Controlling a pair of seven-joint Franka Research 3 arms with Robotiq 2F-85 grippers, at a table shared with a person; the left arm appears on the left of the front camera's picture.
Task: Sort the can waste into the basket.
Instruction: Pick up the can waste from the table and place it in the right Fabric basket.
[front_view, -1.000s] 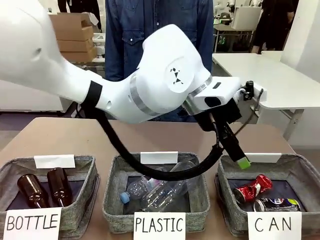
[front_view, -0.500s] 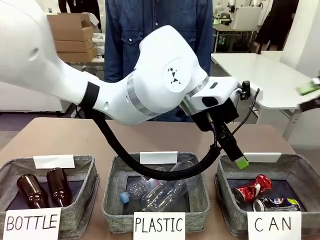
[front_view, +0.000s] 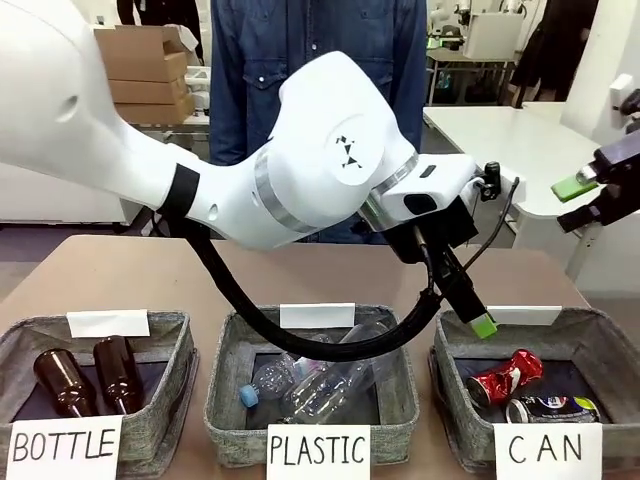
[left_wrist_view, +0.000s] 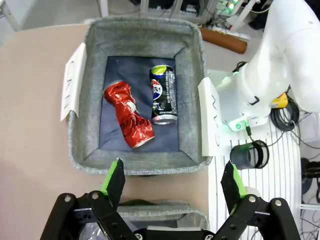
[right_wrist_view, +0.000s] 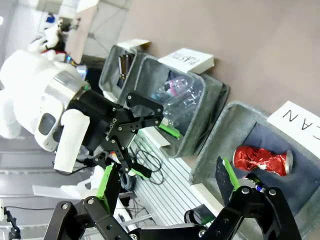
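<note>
**Both cans in the CAN basket; sorting appears complete**

Front view: the CAN basket (front_view: 452, 395) sits at lower right of the frame, third in a row with the PLASTIC basket (front_view: 225, 395) at centre and the BOTTLE basket (front_view: 170, 400) at lower left. The red can (front_view: 505, 377), dented, lies on its side inside the CAN basket, and the dark can (front_view: 553, 408) lies just beside it, nearer the label. The left wrist view confirms it: both cans rest side by side on the dark floor of the basket, touching or nearly so.

No other can shows on the bare table (front_view: 120, 275) or in the other baskets; the BOTTLE basket holds two brown bottles (front_view: 65, 382), the PLASTIC basket clear plastic bottles (front_view: 320, 380).

Left gripper (left_wrist_view: 172, 182): jaws spread wide, nothing between them, hanging above the near rim of the CAN basket. Right gripper (right_wrist_view: 165, 185): jaws likewise released and empty; in the front view it sits high at the right edge of the frame, well apart from the baskets.

Judgement: nothing is left to sort; only clearing the arms from the baskets seems to be outstanding
</note>
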